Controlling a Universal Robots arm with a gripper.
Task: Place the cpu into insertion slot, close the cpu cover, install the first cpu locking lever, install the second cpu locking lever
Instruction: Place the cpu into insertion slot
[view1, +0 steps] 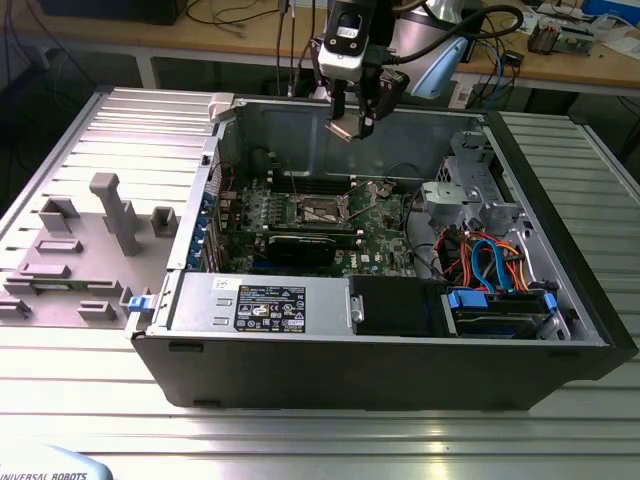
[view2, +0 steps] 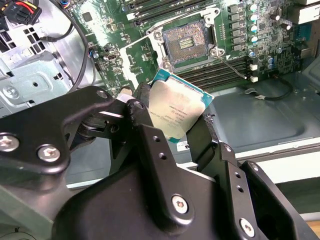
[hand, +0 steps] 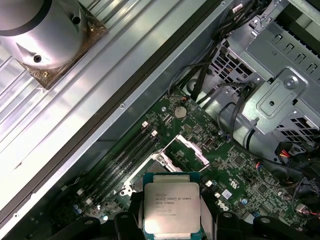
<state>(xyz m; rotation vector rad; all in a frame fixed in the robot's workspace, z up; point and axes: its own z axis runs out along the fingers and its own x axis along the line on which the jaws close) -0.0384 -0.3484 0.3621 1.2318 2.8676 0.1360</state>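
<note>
From where I stand, the tool (view2: 173, 120) pinches the cpu (view2: 180, 105) by two opposite edges, holding it in the air above the open case (view1: 330, 370). Below, the insertion slot (view2: 189, 41) lies bare, its cpu cover (hand: 192, 151) swung up, presumably so the chip can go in flat.

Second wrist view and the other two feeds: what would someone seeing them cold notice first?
In the second wrist view, the cpu stands out, its shiny silver top tilted, clamped in the black gripper above the green motherboard. Just beyond it on the board lies the insertion slot, uncovered and with no chip in it. In the exterior view the gripper hangs over the open computer case.
</note>
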